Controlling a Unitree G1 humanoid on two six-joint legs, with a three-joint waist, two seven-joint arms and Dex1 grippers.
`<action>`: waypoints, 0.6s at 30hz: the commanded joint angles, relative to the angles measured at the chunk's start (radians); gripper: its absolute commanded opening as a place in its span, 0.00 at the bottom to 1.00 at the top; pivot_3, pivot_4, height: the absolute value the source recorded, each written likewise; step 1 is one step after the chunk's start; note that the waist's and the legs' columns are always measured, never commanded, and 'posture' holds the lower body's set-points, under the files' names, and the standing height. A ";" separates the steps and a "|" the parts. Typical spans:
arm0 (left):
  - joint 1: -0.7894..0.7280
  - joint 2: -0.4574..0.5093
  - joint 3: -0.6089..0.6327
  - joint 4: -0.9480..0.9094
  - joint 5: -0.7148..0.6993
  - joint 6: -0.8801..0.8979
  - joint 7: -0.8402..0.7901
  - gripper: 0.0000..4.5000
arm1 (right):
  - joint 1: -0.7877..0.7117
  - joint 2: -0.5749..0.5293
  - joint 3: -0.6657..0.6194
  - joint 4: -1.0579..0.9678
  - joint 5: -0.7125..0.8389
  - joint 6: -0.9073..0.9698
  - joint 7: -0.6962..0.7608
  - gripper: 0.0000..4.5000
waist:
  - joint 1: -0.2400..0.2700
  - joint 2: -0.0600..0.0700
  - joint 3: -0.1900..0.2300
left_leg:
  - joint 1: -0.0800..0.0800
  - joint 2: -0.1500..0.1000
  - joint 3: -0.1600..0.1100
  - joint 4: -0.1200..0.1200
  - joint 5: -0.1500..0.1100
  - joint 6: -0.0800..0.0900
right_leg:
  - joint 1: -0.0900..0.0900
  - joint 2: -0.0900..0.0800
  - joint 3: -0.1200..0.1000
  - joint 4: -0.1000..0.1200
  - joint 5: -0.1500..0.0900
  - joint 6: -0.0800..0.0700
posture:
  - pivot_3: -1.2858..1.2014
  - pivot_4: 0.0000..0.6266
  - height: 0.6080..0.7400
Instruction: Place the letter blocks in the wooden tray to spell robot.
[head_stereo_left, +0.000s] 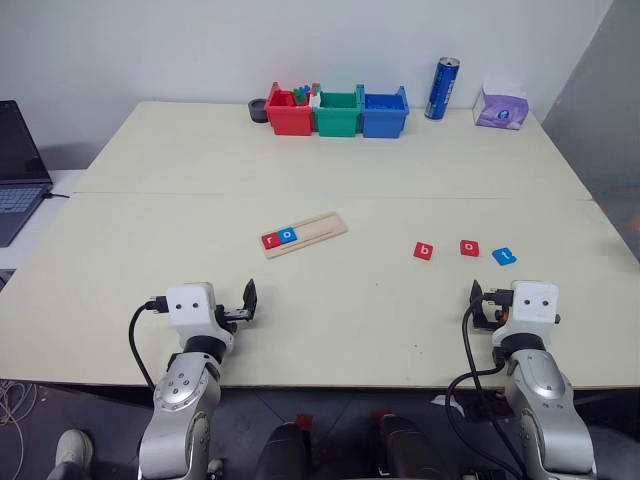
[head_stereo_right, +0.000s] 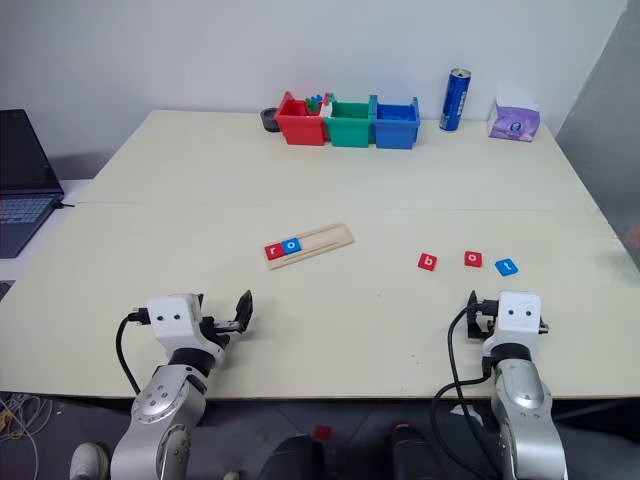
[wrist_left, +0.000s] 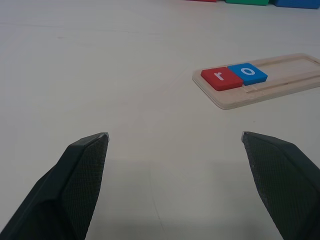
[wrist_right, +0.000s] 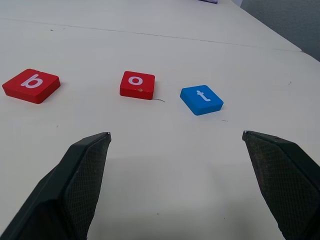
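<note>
Pale tabletop (head_stereo_left: 150, 200): left tool (wrist_left: 175, 137) and right tool (wrist_right: 176, 135) hover level at its near edge, both released, empty; wooden tray (head_stereo_left: 304, 235) mid-tabletop.

Open table (head_stereo_left: 330, 300) seen ahead of both grippers, tray (head_stereo_left: 304, 235) and three loose blocks (head_stereo_left: 468, 249) well apart, bins (head_stereo_left: 338, 112) lined up far back

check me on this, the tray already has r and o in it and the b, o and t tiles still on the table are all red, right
Not quite. The wooden tray does hold the r and the o, and the b, o and t lie loose on the table, but the t is blue; only the b and that o are red. The right wrist view shows it.
</note>
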 joint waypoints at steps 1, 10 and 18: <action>-0.009 0.010 -0.005 -0.061 -0.009 0.014 -0.011 1.00 | -0.002 -0.003 -0.013 -0.065 -0.009 0.004 0.000 1.00 | 0.000 0.000 0.000 | 0.000 0.000 0.000 0.000 0.000 0.000 | 0.000 0.000 0.000 0.000 0.000 0.000 | 0.52 0.24 1.00; -0.007 0.004 -0.008 -0.067 -0.003 0.018 -0.002 1.00 | -0.008 -0.002 -0.010 -0.061 -0.009 0.006 0.001 1.00 | 0.000 0.000 0.000 | 0.000 0.000 0.000 0.000 0.000 0.000 | 0.000 0.000 0.000 0.000 0.000 0.000 | 0.52 0.24 1.00; -0.007 0.005 -0.008 -0.062 -0.005 0.012 -0.006 1.00 | -0.015 -0.001 -0.007 -0.055 -0.010 0.001 0.002 1.00 | 0.000 0.000 0.000 | 0.000 0.000 0.000 0.000 0.000 0.000 | 0.000 0.000 0.000 0.000 0.000 0.000 | 0.52 0.24 1.00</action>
